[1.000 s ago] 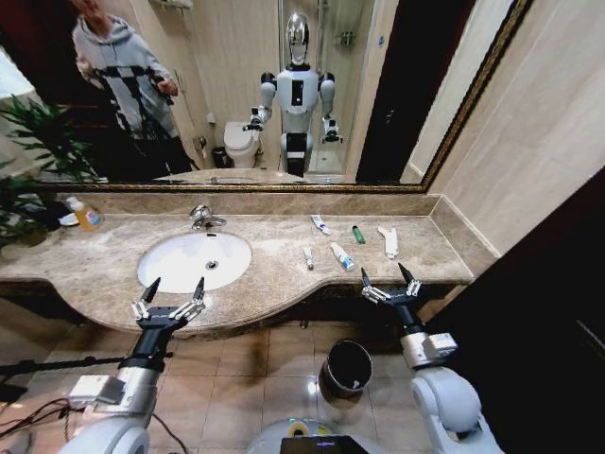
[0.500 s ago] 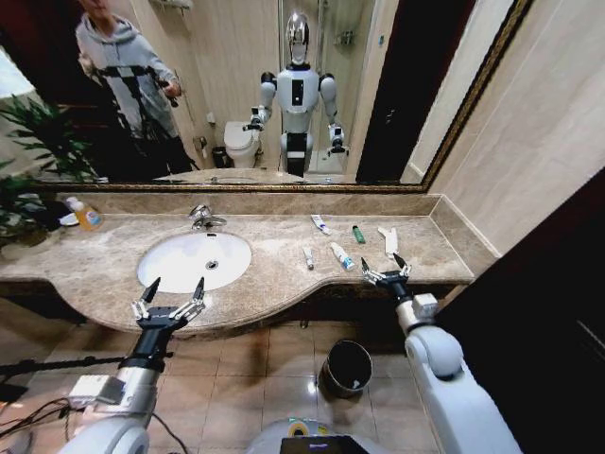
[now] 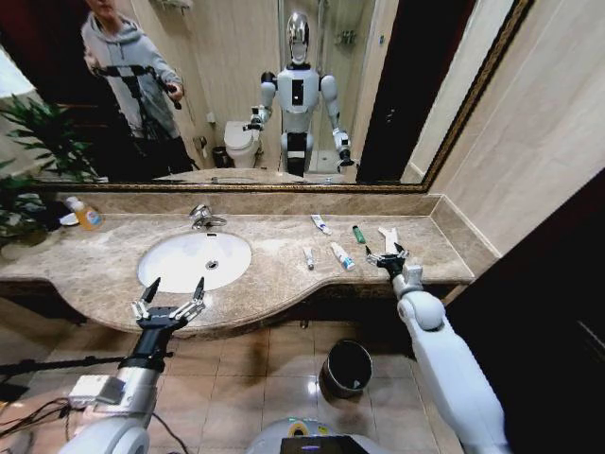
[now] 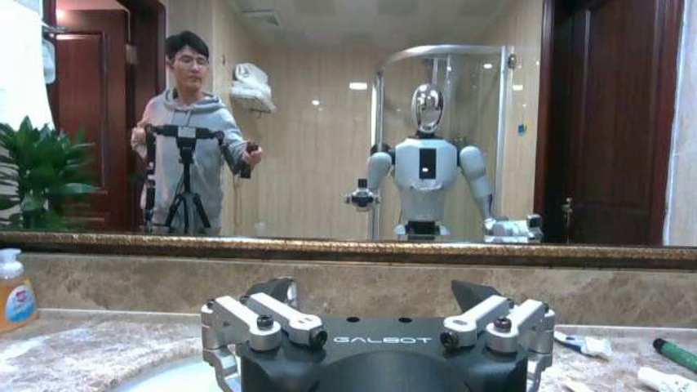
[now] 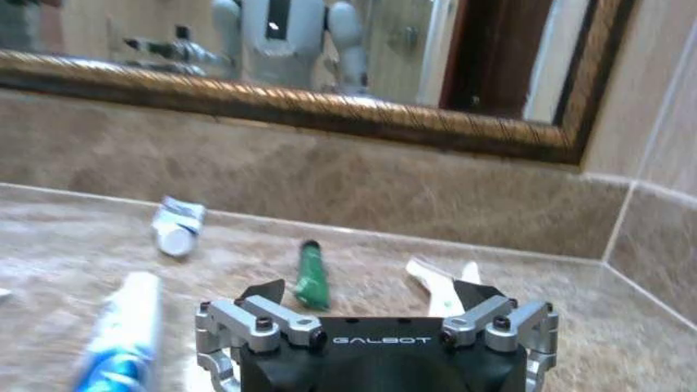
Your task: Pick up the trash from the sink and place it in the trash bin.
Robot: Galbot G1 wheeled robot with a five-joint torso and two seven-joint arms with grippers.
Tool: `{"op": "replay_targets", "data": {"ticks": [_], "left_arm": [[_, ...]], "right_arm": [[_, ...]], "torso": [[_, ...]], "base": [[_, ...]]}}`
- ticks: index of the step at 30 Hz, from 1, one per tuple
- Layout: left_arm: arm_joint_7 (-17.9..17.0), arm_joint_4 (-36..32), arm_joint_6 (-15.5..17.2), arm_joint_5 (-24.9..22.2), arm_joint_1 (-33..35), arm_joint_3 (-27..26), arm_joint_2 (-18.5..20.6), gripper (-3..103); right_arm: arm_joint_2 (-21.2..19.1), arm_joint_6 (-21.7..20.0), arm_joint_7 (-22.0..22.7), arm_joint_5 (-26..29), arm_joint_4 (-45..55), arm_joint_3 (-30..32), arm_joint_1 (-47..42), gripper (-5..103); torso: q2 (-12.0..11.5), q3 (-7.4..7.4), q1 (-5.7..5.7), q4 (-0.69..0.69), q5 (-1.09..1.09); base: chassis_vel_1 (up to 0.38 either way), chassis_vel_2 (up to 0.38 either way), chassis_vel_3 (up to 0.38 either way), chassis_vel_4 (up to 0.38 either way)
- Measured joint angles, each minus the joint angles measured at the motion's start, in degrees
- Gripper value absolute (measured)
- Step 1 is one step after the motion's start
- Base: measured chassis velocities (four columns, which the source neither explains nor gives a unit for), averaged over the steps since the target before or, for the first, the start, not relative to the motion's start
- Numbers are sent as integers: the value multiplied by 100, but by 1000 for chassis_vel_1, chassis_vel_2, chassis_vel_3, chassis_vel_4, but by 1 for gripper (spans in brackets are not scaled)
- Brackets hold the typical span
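Now I'm holding my left gripper [image 3: 170, 294] spread wide, empty, at the counter's front edge below the sink [image 3: 195, 260]. Head view is showing the trash bin [image 3: 345, 367] on the floor. My right gripper [image 3: 388, 254], fingers apart, is hovering over the counter; its wrist view is adding a green tube [image 5: 310, 277] and white wrapper [image 5: 440, 287] just ahead.

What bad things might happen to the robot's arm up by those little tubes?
The right gripper is open over the counter, close among the small tubes and the green stick. It might knock one away instead of grabbing it. The trash bin sits on the floor under the counter edge, so a drop could miss. The left gripper waits open by the sink.
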Motion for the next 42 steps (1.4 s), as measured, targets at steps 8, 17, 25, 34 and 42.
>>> {"op": "replay_targets", "data": {"ticks": [8, 17, 25, 34, 42], "left_arm": [[0, 0, 0, 0, 0, 0, 0, 100], [0, 0, 0, 0, 0, 0, 0, 100], [0, 0, 0, 0, 0, 0, 0, 100], [0, 0, 0, 0, 0, 0, 0, 100], [0, 0, 0, 0, 0, 0, 0, 100]], "right_arm": [[11, 201, 0, 59, -800, 50, 477, 100], [5, 360, -124, 19, -1314, 119, 660, 86], [28, 381, -123, 30, -1358, 142, 662, 59], [11, 349, -117, 98, -1277, 186, 543, 21], [-26, 228, -104, 336, -935, 243, 290, 2]], "torso": [[0, 0, 0, 0, -1], [0, 0, 0, 0, 0], [0, -1, -1, 0, 0], [0, -1, -1, 0, -1], [0, -1, -1, 0, 0]], "base": [[0, 0, 0, 0], [0, 0, 0, 0], [0, 0, 0, 0], [0, 0, 0, 0], [0, 0, 0, 0]]}}
